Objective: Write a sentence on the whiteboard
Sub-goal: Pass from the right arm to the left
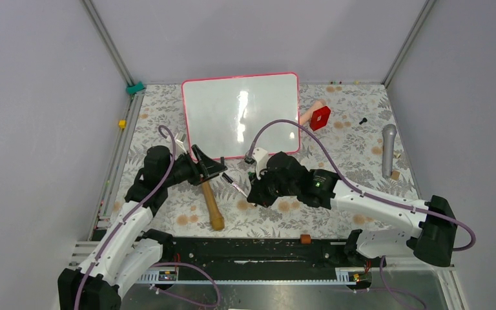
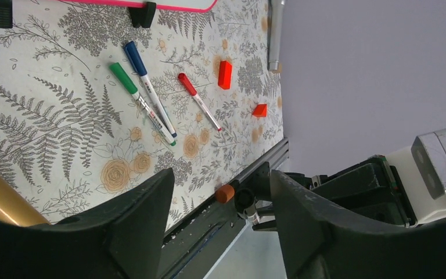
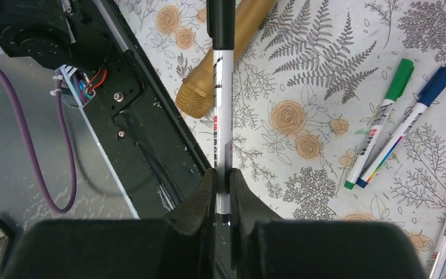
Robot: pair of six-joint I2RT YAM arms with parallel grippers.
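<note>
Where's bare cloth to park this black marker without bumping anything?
Free: cloth left of the whiteboard; also the patch just nearer than the red block, beside the silver microphone. Crowded: the near middle, around the gold microphone and three loose pens.

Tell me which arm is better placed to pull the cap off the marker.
Left. The right gripper is shut on the marker; the left gripper is open, empty and beside the cap.
</note>
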